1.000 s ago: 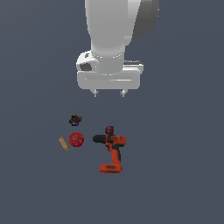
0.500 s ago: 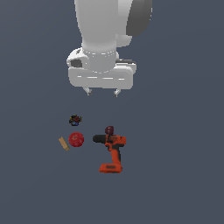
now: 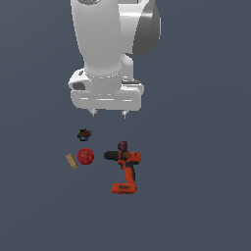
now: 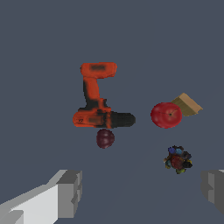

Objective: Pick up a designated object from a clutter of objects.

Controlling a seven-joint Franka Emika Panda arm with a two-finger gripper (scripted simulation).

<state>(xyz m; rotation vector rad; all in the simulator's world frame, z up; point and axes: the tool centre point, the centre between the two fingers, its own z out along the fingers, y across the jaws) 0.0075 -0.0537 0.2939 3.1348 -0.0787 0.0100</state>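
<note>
The designated object is a small glossy red ball (image 3: 85,156) (image 4: 166,115) lying on the grey floor. Around it sits the rest of the clutter of objects: an orange-and-black drill (image 3: 125,169) (image 4: 96,105), a tan block (image 3: 71,161) (image 4: 187,104), a dark multicoloured lump (image 3: 84,134) (image 4: 177,160) and a maroon knob (image 3: 122,145) (image 4: 105,138). My gripper (image 3: 109,113) (image 4: 142,192) hangs open well above them, with nothing between its fingers. In the exterior view it is above and to the right of the ball.
The white arm body (image 3: 110,49) fills the upper part of the exterior view. The drill lies close to the ball on the exterior view's right, and the lump and block flank the ball closely.
The arm has shifted toward the exterior view's left and slightly down. The objects on the floor have stayed put.
</note>
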